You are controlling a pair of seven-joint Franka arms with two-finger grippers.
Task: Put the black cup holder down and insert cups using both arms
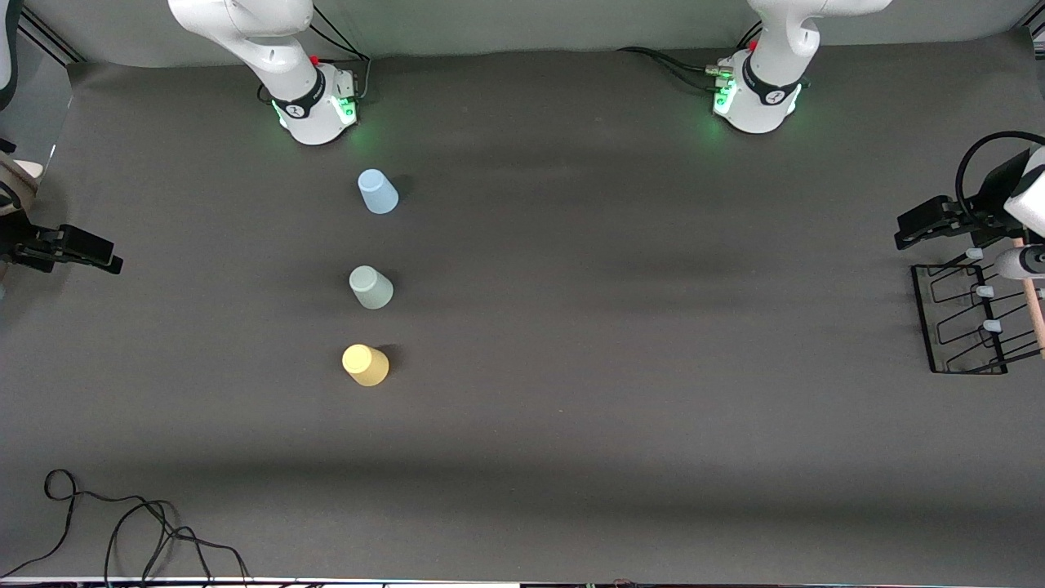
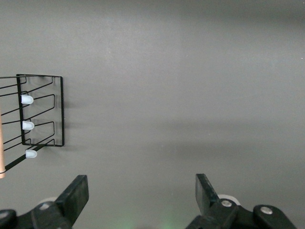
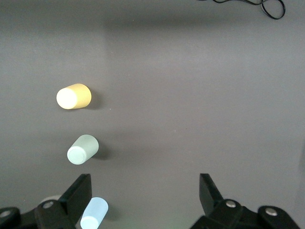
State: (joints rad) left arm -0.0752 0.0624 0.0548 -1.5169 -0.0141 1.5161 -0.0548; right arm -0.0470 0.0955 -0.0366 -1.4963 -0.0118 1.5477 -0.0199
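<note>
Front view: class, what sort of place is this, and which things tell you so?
Most likely a robotics lab test bench. Two white arms stand bolted at green-lit bases on a table covered in plain dark cloth, with only three cups in a neat row and a wire rack laid out.

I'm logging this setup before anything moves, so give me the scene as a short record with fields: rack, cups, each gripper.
rack: black cup holder stands at the left arm's end of the table, no cups on its pegs
cups: blue cup, grey-green cup and yellow cup stand upside down in a line, blue nearest the right arm's base, yellow nearest the front camera
left gripper: open, empty, above the table beside the rack
right gripper: open, empty, at the right arm's end of the table, apart from the cups
</note>
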